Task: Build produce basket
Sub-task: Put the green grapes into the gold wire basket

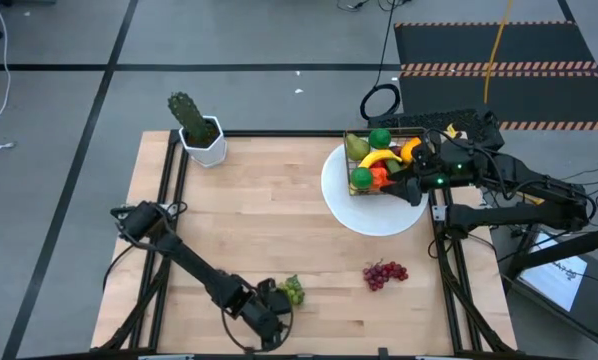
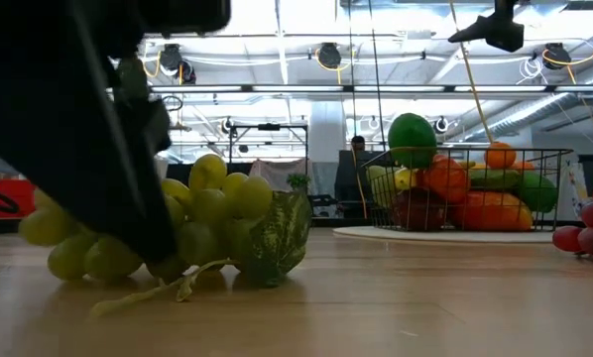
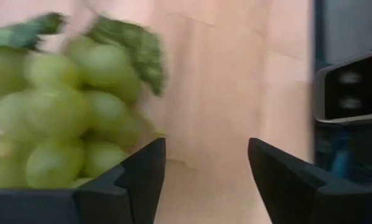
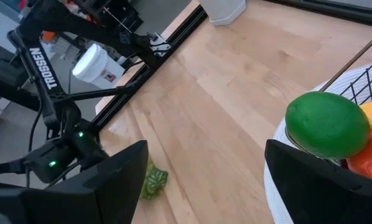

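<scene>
Two bunches of grapes lie loose on the pale wood surface [image 1: 279, 220]: green grapes [image 1: 293, 290] at six o'clock, just beside the left pincer [image 1: 276, 298], spread wide; purple grapes [image 1: 384, 273] at four o'clock. Bright produce [image 1: 377, 165] heaps the wire basket [image 1: 355, 190] on a white plate [image 1: 364, 217] at two o'clock, under the spread right pincer [image 1: 415, 172]. Grey floor [image 1: 259, 50] surrounds everything.

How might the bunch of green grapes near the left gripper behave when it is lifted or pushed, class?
The green grapes form a lumpy cluster of round balls, so fingers may slip between them. A loose stem and leaf trail beside it, so parts could probably dangle. Resting broad on the table, it seems unlikely to roll. The left gripper is open beside it.
</scene>
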You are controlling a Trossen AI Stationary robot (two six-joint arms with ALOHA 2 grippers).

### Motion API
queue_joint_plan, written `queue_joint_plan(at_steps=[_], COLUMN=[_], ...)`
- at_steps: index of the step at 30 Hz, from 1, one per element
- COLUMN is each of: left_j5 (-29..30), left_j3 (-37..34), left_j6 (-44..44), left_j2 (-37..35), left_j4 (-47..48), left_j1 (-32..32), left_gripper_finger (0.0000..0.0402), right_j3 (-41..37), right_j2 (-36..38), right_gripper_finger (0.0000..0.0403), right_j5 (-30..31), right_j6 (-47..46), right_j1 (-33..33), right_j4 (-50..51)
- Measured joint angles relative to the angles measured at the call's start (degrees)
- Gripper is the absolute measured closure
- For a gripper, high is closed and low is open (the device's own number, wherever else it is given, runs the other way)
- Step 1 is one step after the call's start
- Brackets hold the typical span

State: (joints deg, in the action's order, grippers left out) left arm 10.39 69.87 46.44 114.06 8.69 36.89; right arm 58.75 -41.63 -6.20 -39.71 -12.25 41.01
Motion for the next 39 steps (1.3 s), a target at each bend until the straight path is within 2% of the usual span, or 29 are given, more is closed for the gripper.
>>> queue_joint_plan(at_steps=[8,15,19,26,35,39], left_j5=[-0.67,-1.64,0.47,1.48,2.50,1.49], left_j3=[0.11,0.11,0.11,0.09,0.09,-0.13], left_j6=[-2.38,-1.89,-1.10,-1.60,-2.78,-3.65], left_j2=[-0.02,-0.07,-0.07,0.47,1.36,-0.54], left_j4=[7.78,8.55,9.08,9.17,7.60,7.86], left_j1=[-3.42,-5.18,-5.60,-6.61,-7.52,-8.60], left_gripper_finger=[0.0158,0.0158,0.0169,0.0244,0.0384,0.0392], right_j3=[-0.01,-0.01,-0.01,-0.01,-0.01,-0.01], right_j2=[0.00,0.00,-0.01,0.00,-0.02,0.00], right_gripper_finger=[0.0087,0.0087,0.0087,0.0087,0.0087,0.0087], right_j5=[-0.06,-0.04,-0.05,-0.06,-1.60,-1.62], right_j6=[0.33,0.56,0.59,1.18,0.47,0.00], right_j1=[0.00,0.00,0.00,0.00,0.00,0.00], right_j4=[0.12,0.13,0.15,0.15,0.17,0.16])
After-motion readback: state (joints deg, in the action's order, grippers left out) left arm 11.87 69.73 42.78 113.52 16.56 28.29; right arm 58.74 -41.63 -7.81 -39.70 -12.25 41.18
